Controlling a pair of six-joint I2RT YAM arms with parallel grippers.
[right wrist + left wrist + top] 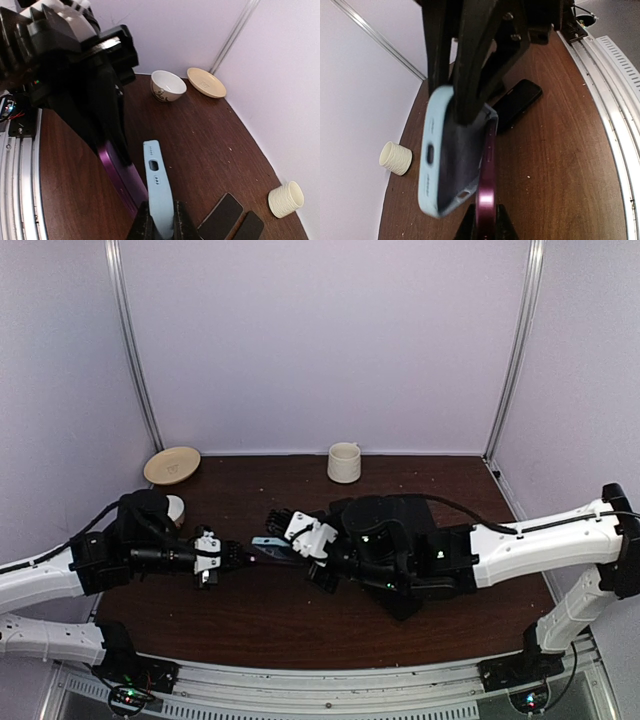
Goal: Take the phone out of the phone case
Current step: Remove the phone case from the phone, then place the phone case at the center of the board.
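While both arms meet over the middle, one dark brown counter carries everything. I count two arms: the left arm comes in from the left side and the right arm from the right side. Both are stretched low and nearly level, with the wrists pointing at each other.

On the counter I count one flat cream plate in the far left corner, one white bowl just beside it, and one ribbed cream cup near the back wall. Two dark phones lie side by side, flat, under the right arm. There is also one purple phone and one light blue phone case; both are held in the air between the two wrists.

The left tool is closed tight on the edge of the purple phone. The right tool is closed tight on the phone case, with one finger on each side of it. Phone and case stand on edge and make an open V: the end of the case with the port holes is swung away from the phone, and the other ends are close together near the right tool. If they touch there, I cannot tell.
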